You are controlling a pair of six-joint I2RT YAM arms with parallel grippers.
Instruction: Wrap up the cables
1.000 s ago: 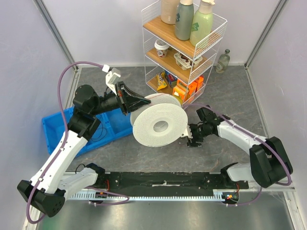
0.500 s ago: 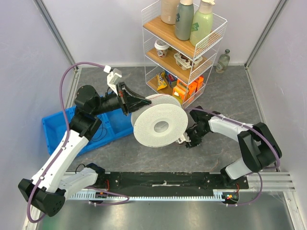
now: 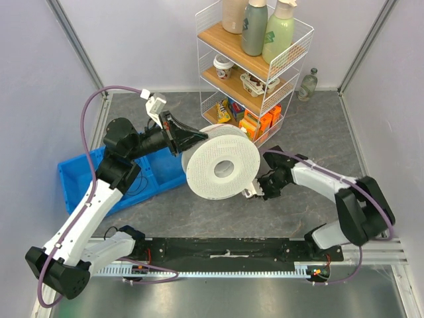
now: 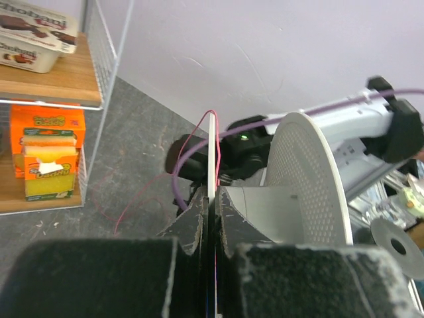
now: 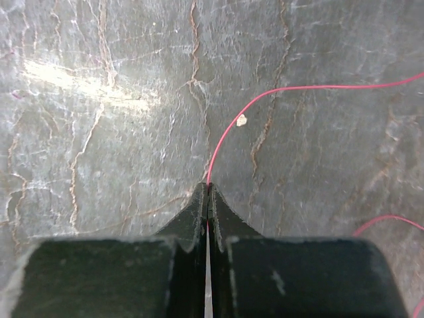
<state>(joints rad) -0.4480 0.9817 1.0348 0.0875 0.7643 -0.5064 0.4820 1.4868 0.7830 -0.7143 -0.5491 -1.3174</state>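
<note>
From above, the spool [image 3: 222, 169] has tilted and shifted slightly farther; the left claw [image 3: 197, 137] clamps its far-left rim. Left wrist view: that pinch, tight. Right wrist view: the right claw [image 5: 207, 193] nips the red cable [image 5: 265, 99], whose slack on the surface [image 5: 99, 132] could snag.

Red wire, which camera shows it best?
The right wrist view. There the red wire runs bright across the grey table from the shut right gripper. The left wrist view shows a thin loop by the spool and some fainter wire on the table. In the top view it is almost too thin to see.
</note>
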